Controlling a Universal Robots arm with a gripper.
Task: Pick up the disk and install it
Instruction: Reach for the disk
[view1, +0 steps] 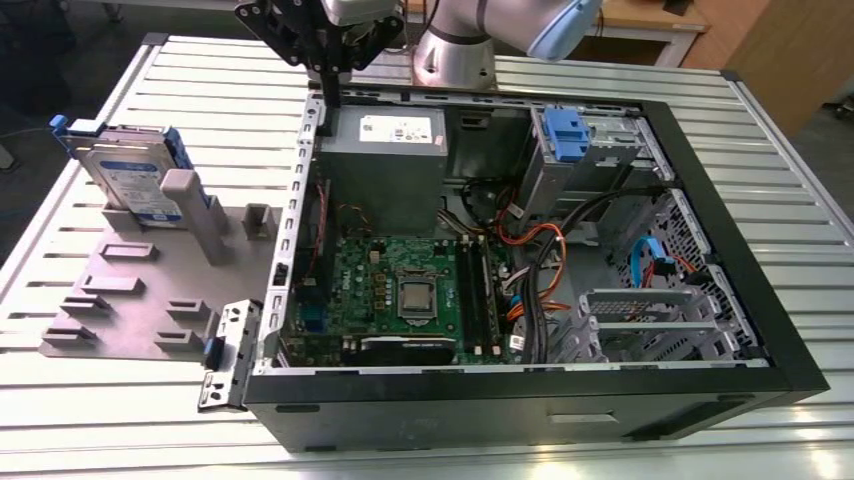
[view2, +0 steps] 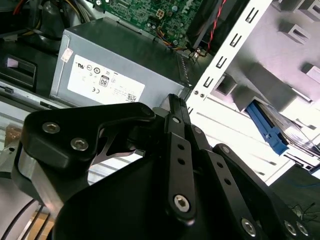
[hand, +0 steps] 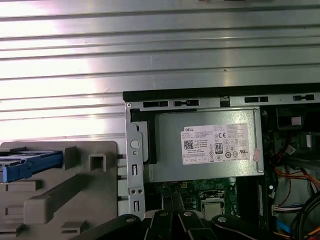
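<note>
The disk (view1: 134, 175) is a silver drive with a white-and-blue label in a blue carrier. It stands on edge in a grey slotted fixture (view1: 134, 290) at the exterior view's left, outside the computer case. Its blue carrier edge also shows in the second wrist view (view2: 267, 130) and the first wrist view (hand: 30, 164). My gripper (view1: 327, 68) hangs high over the case's far left corner, well apart from the disk. Its black fingers (view2: 172, 107) lie together, shut on nothing.
The open computer case (view1: 747, 300) lies on its side on a slatted metal table (view1: 80, 400). Inside are a grey power supply box (view1: 384, 150), a green motherboard (view1: 400, 290), cables and a drive bay with a blue tab (view1: 566, 135). A small metal bracket (view1: 227, 355) lies beside the case.
</note>
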